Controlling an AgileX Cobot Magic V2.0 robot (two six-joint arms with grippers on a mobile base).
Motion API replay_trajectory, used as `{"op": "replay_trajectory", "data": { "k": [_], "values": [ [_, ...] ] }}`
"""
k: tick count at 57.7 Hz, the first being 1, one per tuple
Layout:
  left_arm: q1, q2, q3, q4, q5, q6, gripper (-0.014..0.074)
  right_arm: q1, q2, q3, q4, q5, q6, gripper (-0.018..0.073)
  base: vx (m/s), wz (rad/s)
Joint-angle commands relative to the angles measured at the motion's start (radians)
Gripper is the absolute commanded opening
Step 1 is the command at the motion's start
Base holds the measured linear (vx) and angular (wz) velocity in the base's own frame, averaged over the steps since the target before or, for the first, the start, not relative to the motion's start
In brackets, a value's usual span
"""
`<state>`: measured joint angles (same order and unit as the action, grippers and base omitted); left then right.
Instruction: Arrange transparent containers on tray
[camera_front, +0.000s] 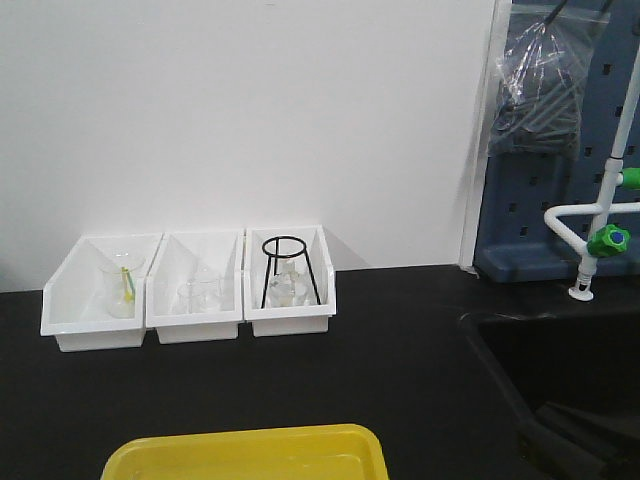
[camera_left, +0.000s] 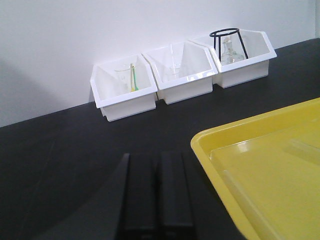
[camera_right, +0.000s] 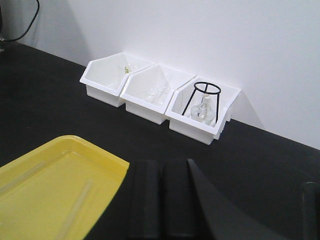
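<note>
My left gripper (camera_left: 156, 192) hangs low over the black bench (camera_front: 400, 360), its two dark fingers pressed side by side with only a thin seam between them, nothing held. My right gripper (camera_right: 161, 197) looks the same: fingers drawn together, empty, poised just off the near corner of the tray (camera_right: 107, 162).

The yellow tray sits at the front of the bench, closest to me; from the front camera only its far rim (camera_front: 250, 443) shows at the bottom edge. On its floor I can make out pale, straight, slim shapes lying flat. From the left wrist, one test tube (camera_left: 245, 200) runs diagonally and another (camera_left: 302, 149) lies further back. From the right wrist, I see one tube near the left edge (camera_right: 22, 177) and one nearer the middle (camera_right: 77, 207). They are clear against yellow, so their outlines are faint.

Against the white wall stand three white bins in a row, touching one another. The left bin (camera_front: 95, 290) holds a clear beaker with a yellow-green stick (camera_front: 127, 283) in it. The middle bin (camera_front: 195, 290) holds clear glassware I can't identify. The right bin (camera_front: 290, 285) holds a black wire tripod stand (camera_front: 288, 268) over more glass. Far right, a sink (camera_front: 560, 380) and a white tap with green handles (camera_front: 608, 238).
</note>
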<state>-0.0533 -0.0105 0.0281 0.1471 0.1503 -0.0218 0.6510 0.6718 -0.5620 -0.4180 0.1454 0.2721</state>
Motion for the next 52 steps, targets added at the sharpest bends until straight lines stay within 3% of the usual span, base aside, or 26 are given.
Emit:
{"op": "replay_trajectory", "data": {
  "k": [1,16,28,34,39,52],
  "values": [
    [0.004,-0.023,0.031,0.001,-0.086,-0.004,-0.0007,-0.002,-0.004,-0.026,-0.012,-0.082,-0.002,-0.0013,0.00,0.00],
    [0.004,-0.023,0.031,0.001,-0.086,-0.004,-0.0007,-0.002,-0.004,-0.026,0.047,-0.065,-0.029,-0.0013,0.00,0.00],
    [0.004,-0.023,0.031,0.001,-0.086,-0.004,-0.0007,-0.003,-0.068,0.111,0.255,-0.081,-0.294,-0.0013,0.00,0.00],
    [0.004,-0.023,0.031,0.001,-0.086,-0.004,-0.0007,-0.008,-0.142,0.221,0.313,-0.127,-0.344,-0.0013,0.00,0.00],
    [0.004,-0.023,0.031,0.001,-0.086,-0.004,-0.0007,-0.061,-0.208,0.294,0.343,-0.165,-0.339,-0.0013,0.00,0.00],
    [0.004,-0.023,0.031,0.002,-0.085,-0.004,-0.0007,-0.313,-0.411,0.439,0.350,-0.164,-0.304,-0.0013,0.00,0.00]
  ]
}}
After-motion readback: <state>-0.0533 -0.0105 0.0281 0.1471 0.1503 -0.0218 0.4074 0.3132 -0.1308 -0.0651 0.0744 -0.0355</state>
